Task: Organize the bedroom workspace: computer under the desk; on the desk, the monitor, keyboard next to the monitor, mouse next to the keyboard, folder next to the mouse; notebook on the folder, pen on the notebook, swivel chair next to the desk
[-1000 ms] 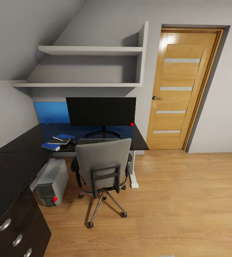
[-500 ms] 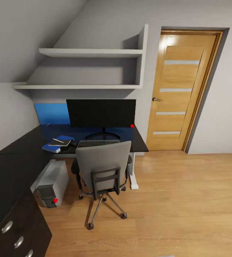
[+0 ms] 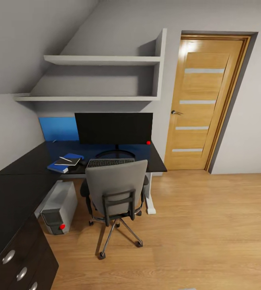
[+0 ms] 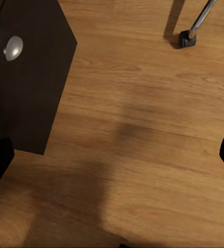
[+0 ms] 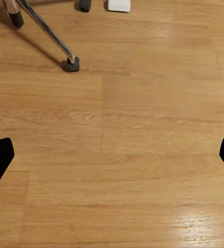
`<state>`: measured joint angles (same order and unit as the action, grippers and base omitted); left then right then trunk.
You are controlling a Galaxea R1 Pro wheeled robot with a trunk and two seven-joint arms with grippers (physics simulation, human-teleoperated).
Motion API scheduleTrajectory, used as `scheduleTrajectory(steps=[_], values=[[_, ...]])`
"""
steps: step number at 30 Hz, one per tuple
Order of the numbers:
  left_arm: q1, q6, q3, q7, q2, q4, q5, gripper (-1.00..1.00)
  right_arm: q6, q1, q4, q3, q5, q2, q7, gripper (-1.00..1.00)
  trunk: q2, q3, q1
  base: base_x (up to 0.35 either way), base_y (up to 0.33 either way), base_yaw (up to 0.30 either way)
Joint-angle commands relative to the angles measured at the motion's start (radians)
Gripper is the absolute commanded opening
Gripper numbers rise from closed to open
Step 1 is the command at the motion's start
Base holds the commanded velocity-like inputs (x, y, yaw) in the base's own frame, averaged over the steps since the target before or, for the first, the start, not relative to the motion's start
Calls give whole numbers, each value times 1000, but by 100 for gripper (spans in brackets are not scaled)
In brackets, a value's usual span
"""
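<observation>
A black L-shaped worktop is seen along the left wall and under two pale grey wall shelves. On it a wide black flat monitor stands on a ring-shaped foot before a blue back panel. A dark keyboard lies just in front of the monitor's foot. To its left a blue folder lies flat, with a dark notebook stacked on it and a slim pale pen on top. A small dark shape between notebook and keyboard may be the mouse; it cannot be told for sure. A grey tower computer with a red dot stands on the wooden plank floor under the worktop. A grey-backed swivel chair on castors is drawn up to the worktop directly in front of the keyboard, blocking the near approach to it. Dark drawers with round silver knobs fill the near left corner, and a light oak door with glazed strips is shut on the right.

In the left wrist view the left tool is held over the floor beside the drawer front, its fingers spread wide apart. In the right wrist view the right tool is likewise spread apart over bare planks, near a chair castor.

Compared with the earlier head views, the whole scene sits slightly lower in the picture, which is a camera shift; the things themselves lie unchanged.
</observation>
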<state>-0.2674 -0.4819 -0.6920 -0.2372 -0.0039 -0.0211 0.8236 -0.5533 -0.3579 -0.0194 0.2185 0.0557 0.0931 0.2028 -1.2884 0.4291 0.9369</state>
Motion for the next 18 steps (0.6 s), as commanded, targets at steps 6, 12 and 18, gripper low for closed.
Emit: scheduleTrajectory(steps=[6,12,18], values=[[0,0,-11,-5,-7,0,-1,100,-4,-1,-2,9,6,0,4,100,-1,1,0,0,0,0],[0,0,-10,-5,-8,0,-1,100,-4,-1,-2,9,6,0,4,100,-1,1,0,0,0,0],[0,0,-11,-5,-8,0,-1,100,-4,-1,-2,9,6,0,4,100,-1,1,0,0,0,0]])
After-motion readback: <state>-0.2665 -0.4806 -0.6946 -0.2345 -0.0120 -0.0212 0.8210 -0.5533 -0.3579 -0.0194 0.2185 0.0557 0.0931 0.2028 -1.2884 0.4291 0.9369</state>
